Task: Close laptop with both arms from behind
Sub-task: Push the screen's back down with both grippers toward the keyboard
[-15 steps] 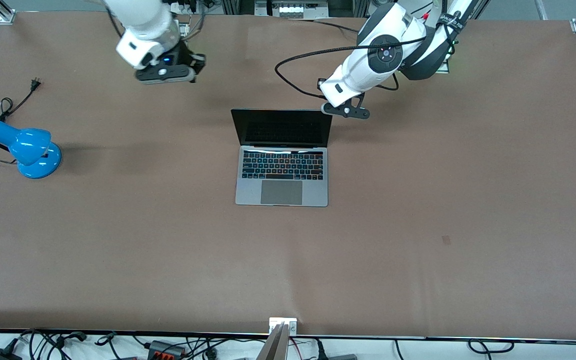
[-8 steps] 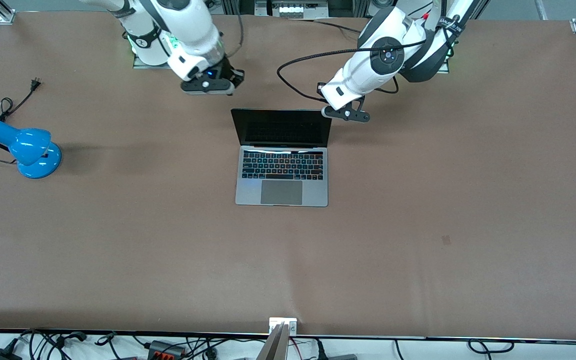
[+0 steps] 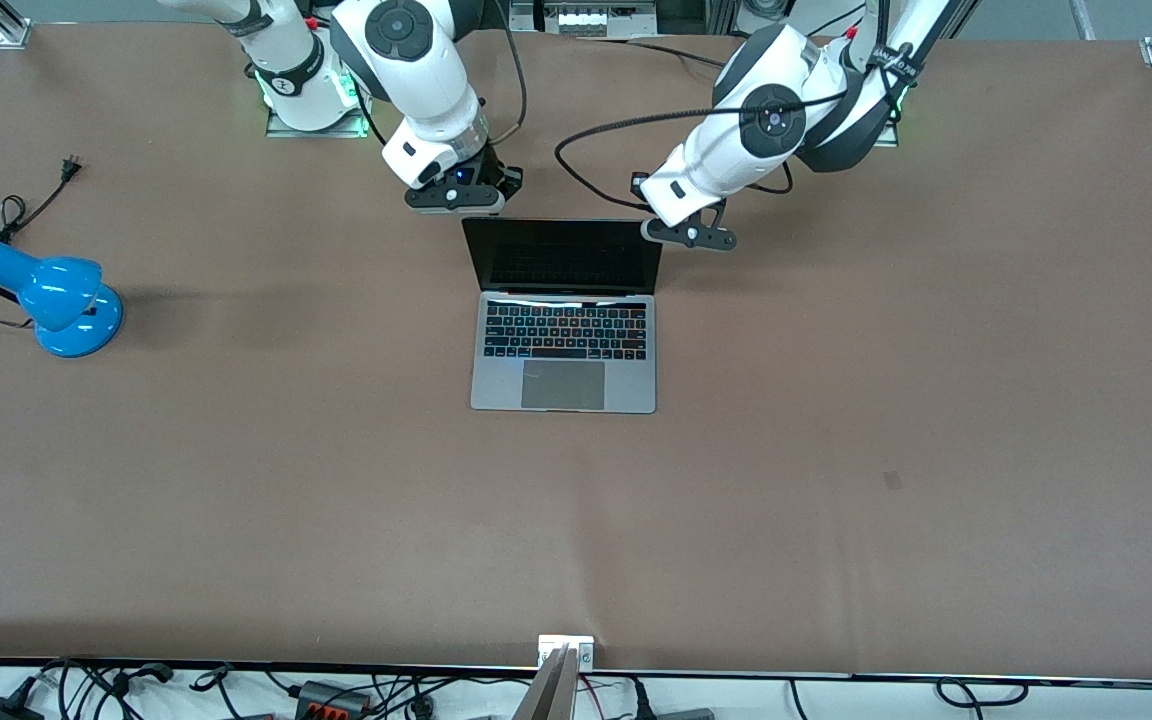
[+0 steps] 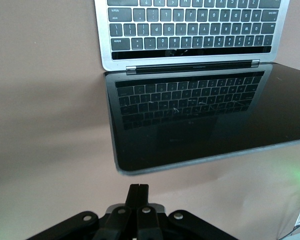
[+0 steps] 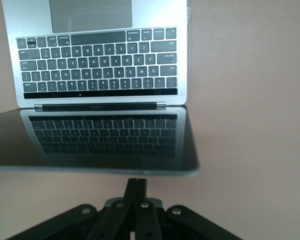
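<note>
The silver-grey laptop [image 3: 564, 340] stands open in the middle of the table, its black screen [image 3: 564, 255] tilted back toward the robots' bases. My left gripper [image 3: 688, 235] hangs over the table by the lid's top corner at the left arm's end, shut and holding nothing. In the left wrist view its fingertips [image 4: 139, 187] sit pressed together, a small gap short of the laptop's [image 4: 200, 115] lid edge. My right gripper [image 3: 456, 197] is over the table by the other top corner, also shut and holding nothing. Its fingertips [image 5: 136, 181] are just off the laptop's [image 5: 105, 135] lid rim.
A blue desk lamp [image 3: 56, 295] with a black cord [image 3: 31, 205] lies on the table toward the right arm's end. A black cable [image 3: 586, 150] loops from the left arm over the table near the lid. Plugs and wires run along the table edge nearest the front camera.
The right arm has swung in from its end of the table, bringing its gripper to the lid's corner. The left gripper has edged slightly closer to the lid. The laptop has not moved.
</note>
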`<move>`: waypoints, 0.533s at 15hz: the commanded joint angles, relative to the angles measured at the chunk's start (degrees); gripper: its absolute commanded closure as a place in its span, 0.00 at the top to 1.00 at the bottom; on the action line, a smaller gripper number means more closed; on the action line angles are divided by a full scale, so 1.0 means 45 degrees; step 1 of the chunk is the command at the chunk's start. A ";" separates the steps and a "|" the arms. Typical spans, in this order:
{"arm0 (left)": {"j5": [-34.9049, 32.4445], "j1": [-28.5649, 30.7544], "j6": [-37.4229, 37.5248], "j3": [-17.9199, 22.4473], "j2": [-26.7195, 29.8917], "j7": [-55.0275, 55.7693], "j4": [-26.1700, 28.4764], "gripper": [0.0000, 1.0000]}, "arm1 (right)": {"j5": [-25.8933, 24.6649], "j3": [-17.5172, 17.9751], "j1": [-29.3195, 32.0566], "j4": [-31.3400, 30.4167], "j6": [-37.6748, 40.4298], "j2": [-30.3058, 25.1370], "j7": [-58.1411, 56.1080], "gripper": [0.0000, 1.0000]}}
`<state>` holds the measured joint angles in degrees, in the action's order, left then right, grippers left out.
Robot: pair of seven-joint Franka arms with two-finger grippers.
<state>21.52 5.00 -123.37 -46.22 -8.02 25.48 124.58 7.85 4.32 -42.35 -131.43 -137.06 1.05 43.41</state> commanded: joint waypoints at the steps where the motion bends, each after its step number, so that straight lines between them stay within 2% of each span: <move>1: 0.0256 0.0081 -0.0182 0.0018 -0.0366 -0.0370 -0.0319 0.00 | -0.0860 -0.0199 -0.0217 0.0027 -0.0595 0.0488 0.0255 0.00; 3: 0.0236 0.0100 -0.0201 0.0057 -0.0502 -0.0370 -0.0495 0.00 | -0.1566 -0.0218 -0.0061 0.0028 -0.0908 0.0606 0.0255 0.00; 6: -0.0484 0.0100 -0.0572 0.0096 -0.0970 -0.0272 -0.0671 0.00 | -0.1860 -0.0315 0.0114 0.0145 -0.1102 0.0665 0.0255 0.00; 8: -0.0914 0.0120 -0.0573 0.0174 -0.1458 -0.0194 -0.1099 0.00 | -0.2037 -0.0316 0.0446 0.0125 -0.1881 0.0956 0.0255 0.00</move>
<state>19.86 5.31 -125.86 -45.71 -11.03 25.34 122.56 0.52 2.91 -41.81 -131.30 -142.46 4.00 43.52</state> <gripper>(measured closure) 0.991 0.991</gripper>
